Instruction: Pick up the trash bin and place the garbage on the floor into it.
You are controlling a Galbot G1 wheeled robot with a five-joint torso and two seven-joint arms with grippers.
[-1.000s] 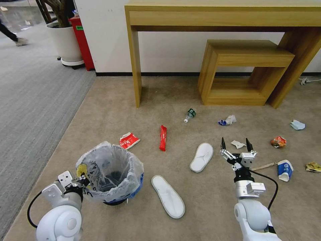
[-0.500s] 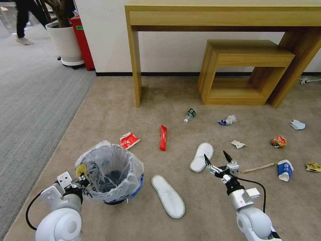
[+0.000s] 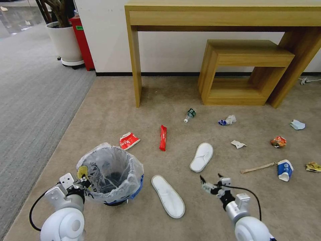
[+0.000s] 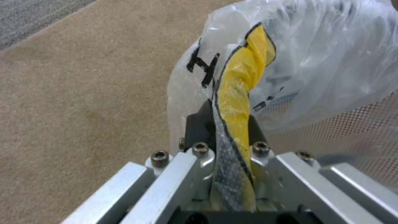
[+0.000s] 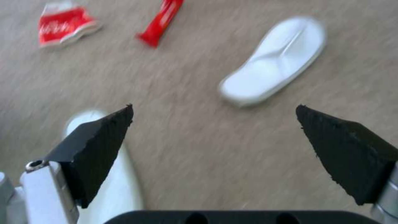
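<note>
Two slippers (image 3: 168, 195) down; left gripper (image 3: 81, 182) pinching trash bin (image 3: 110, 174); right gripper (image 3: 210, 179) spread

The long light-wood table (image 3: 220, 16) is cut off along the frame's top and right. Black print on the crinkly translucent bin bag (image 4: 315, 62) is unreadable. The near white flat slipper (image 5: 104, 174) sits in full view at lower centre.

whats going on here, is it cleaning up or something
The robot is clearing litter off a beige carpet. Its left gripper is shut on the bag-lined rim of the trash bin. Its right gripper hangs open and empty over the carpet beside two white slippers. Wrappers, paper and a cup lie scattered.
</note>
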